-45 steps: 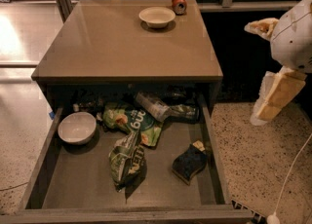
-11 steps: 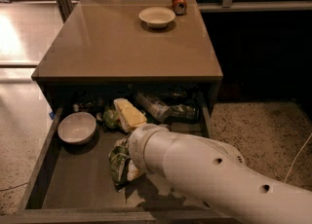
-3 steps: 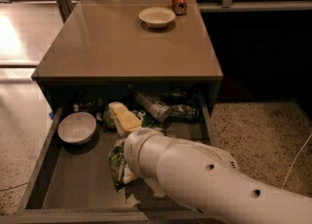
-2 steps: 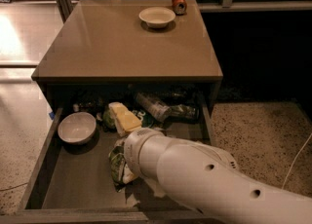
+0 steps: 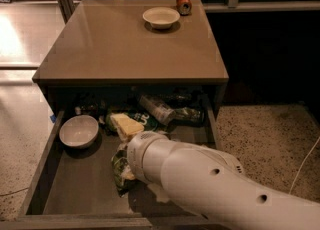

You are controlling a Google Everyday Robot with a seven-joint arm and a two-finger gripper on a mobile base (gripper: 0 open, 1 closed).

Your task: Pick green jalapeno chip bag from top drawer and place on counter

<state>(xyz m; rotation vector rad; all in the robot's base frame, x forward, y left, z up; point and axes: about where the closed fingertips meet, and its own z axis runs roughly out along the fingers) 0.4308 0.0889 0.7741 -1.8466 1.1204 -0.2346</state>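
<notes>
White lettering on green jalapeno chip bag (image 5: 144,119) unreadable; pincer (image 5: 126,125) over it in top drawer (image 5: 80,184).

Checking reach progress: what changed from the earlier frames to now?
The arm swung from right of the cabinet into the drawer; the tool now sits at the dark green bag at front middle, edging slightly forward over the last seconds. No hold can be seen. The arm now hides the dark item at front right. Drawer bowl, counter bowl, can, bottle and lime bag unmoved.
</notes>
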